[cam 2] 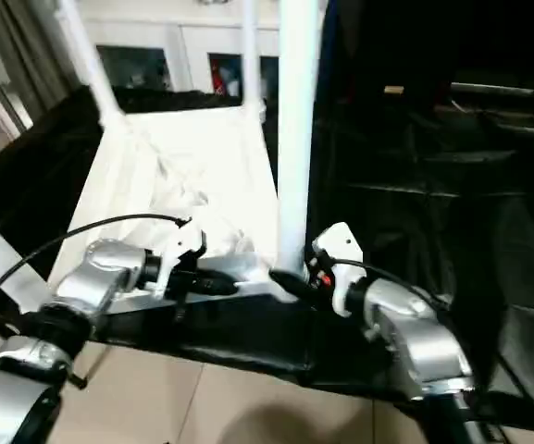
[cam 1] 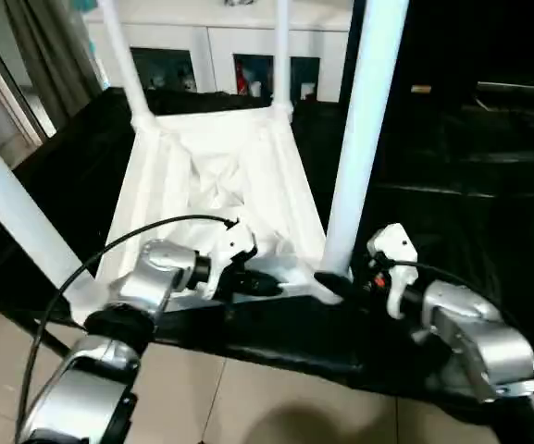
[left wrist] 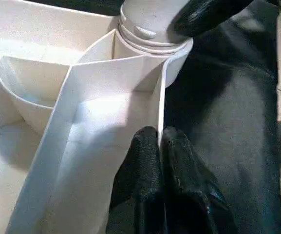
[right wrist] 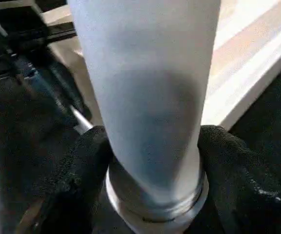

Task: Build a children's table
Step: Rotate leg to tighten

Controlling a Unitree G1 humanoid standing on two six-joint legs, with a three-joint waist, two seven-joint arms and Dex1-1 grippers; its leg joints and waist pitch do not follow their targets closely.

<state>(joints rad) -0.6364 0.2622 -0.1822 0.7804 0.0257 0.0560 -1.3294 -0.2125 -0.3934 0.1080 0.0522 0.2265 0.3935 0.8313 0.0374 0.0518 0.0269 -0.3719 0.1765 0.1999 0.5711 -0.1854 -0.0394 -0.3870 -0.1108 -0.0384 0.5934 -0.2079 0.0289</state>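
1. White plastic table top [cam 1: 216, 185] lies upside down on the black-draped surface [cam 1: 452, 231], ribbed underside up, four legs standing in its corner sockets.
2. Right gripper [right wrist: 152, 161]: jaws straddle the base of the near-right leg [cam 1: 364, 129], a black finger [right wrist: 237, 180] on each side, right at the threaded collar above the socket. Contact looks close; can't confirm a firm clamp.
3. Left gripper [left wrist: 162, 161]: jaws together, pinching the thin rim wall of the top, just beside that same corner socket [left wrist: 150, 41].
4. Both grippers sit at the near edge of the top, close to each other.
5. Far legs [cam 1: 123, 60] stand well beyond both jaws; white cabinet [cam 1: 220, 51] behind.
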